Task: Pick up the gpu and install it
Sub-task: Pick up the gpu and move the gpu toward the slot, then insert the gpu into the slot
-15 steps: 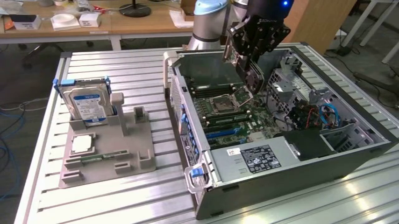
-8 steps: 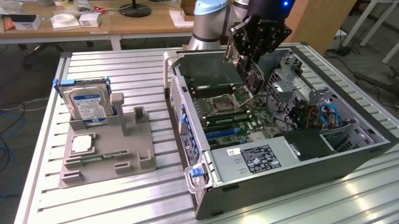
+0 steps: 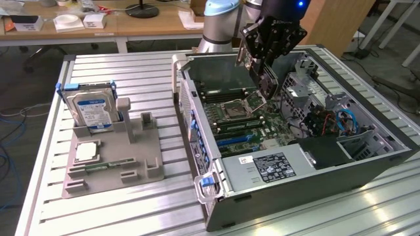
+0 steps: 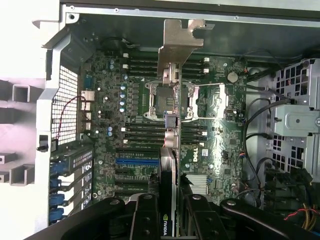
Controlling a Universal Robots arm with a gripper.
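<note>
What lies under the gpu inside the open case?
The motherboard, with its CPU socket and memory slots. The gripper holds the gpu edge-on, covering a strip of board beneath it.

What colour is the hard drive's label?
Blue and white label; the exterior view shows it best.

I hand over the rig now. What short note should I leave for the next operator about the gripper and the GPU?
Gripper: shut on the gpu, card held on edge.
Place: over the motherboard, near the CPU socket, inside the open computer case.
Done: gpu picked up and over the case.
Left: gpu not yet seated in a slot.
</note>
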